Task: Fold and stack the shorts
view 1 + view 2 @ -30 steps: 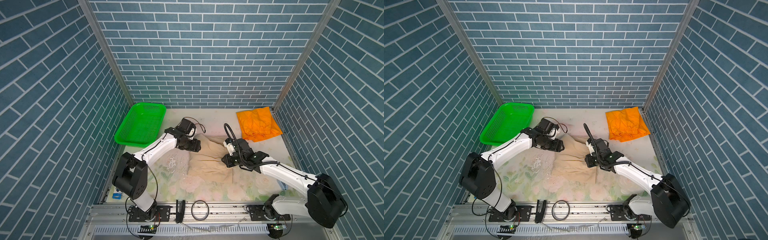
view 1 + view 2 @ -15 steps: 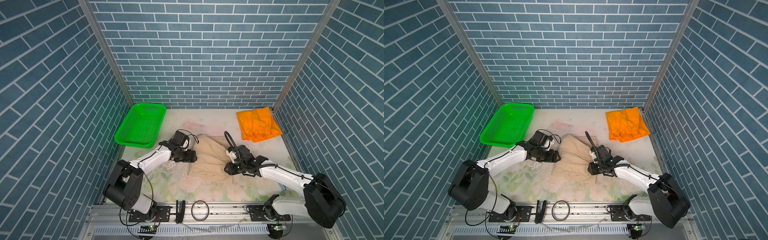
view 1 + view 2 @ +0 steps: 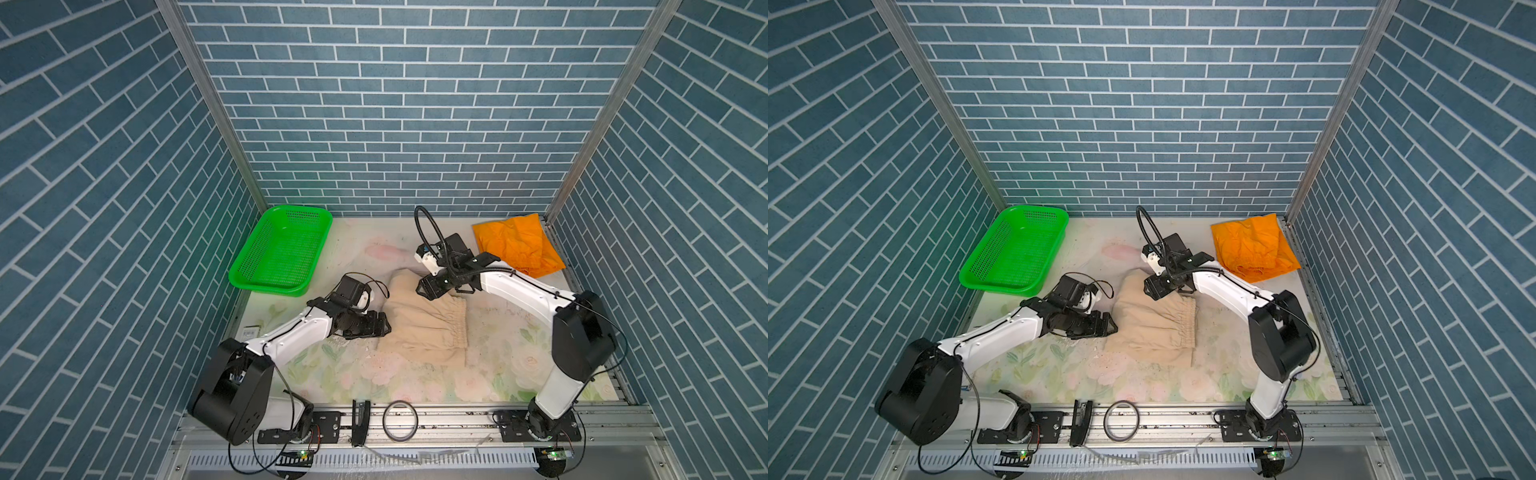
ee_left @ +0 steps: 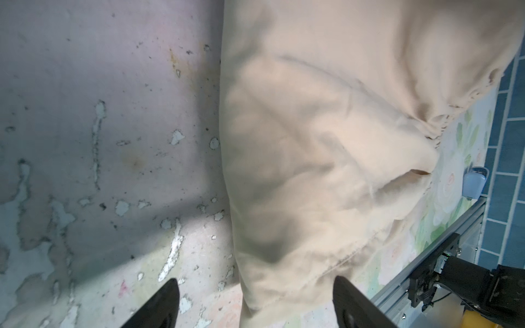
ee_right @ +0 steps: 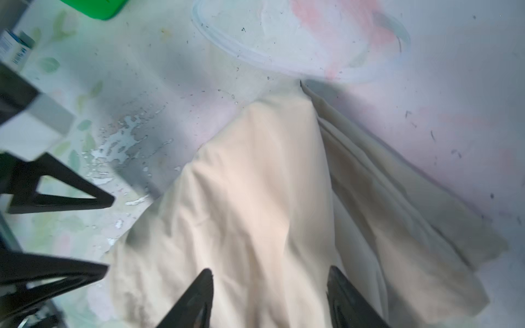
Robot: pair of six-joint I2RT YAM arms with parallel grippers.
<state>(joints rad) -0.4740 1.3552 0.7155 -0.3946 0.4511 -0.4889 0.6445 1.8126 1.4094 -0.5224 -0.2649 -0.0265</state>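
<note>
In both top views: finds beige shorts in the middle of the mat, folded, long axis running far to near, gathered waistband along the right edge, facing the right wall. Finds orange shorts crumpled in the far right corner, up against that wall, well apart from the beige pair. Puts green basket in the far left corner. Leaves bare mat between basket and beige shorts, and from their near hem to the front rail. Holds left gripper just beside their left edge, jaws apart; right gripper over their far end, jaws apart, nothing clamped.

Left wrist: looks between spread fingers at the shorts' edge, worn bare mat alongside; grips nothing.

Right wrist: looks past spread fingers over beige cloth, a loose flap beside it; catches a small printed box, writing too blurred to read.
</note>
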